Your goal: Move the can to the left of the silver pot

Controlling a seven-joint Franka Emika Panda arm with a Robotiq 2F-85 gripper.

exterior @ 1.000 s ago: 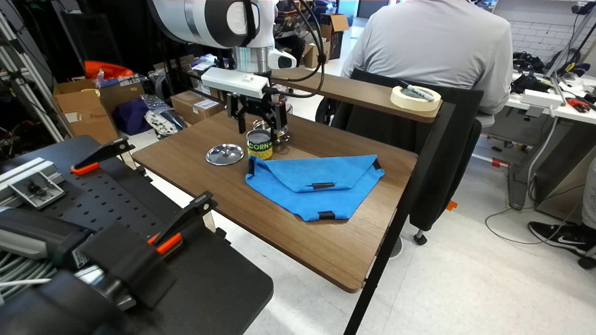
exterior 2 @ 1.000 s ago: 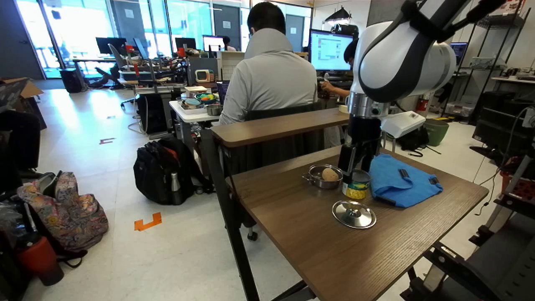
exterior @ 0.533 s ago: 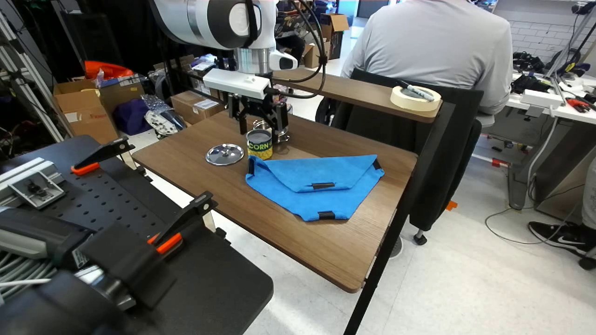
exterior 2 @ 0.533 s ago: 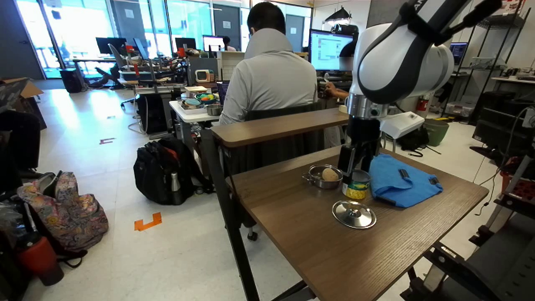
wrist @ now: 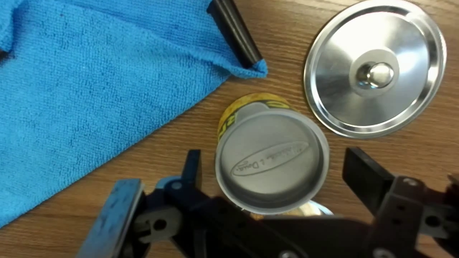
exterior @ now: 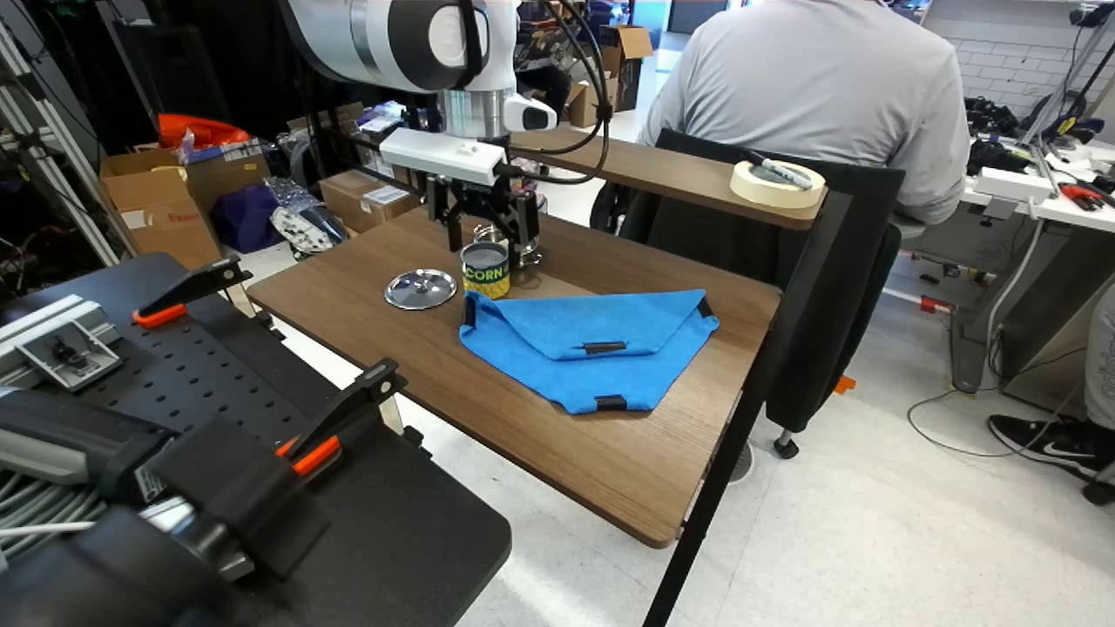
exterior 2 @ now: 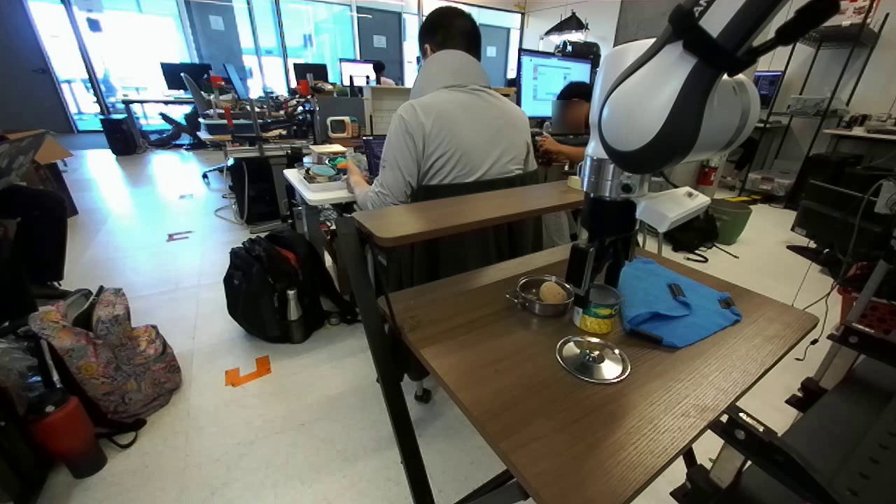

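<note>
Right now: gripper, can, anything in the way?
Gripper open astride the can, gap each side. Ungripped, can stands upright. Lid, blue cloth, silver pot close by, could hinder.

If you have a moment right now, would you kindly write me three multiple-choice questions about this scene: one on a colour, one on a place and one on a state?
1. What colour is the folded fabric cloth?
A. Red
B. Blue
C. Yellow

2. Where is the light-brown, egg-shaped object?
A. On the cloth
B. Under the cloth
C. Inside the shiny round metal pot

3. How does the black claw stand at the upright yellow-and-green corn tin?
A. Open, with its fingers on either side
B. Shut on the tin's rim
C. Shut, well away from the tin

Right letters:
1. B: the fabric shows bright blue in all three views.
2. C: an exterior view shows it within the pot's rim.
3. A: the wrist view shows a gap on each side of the tin.
</note>
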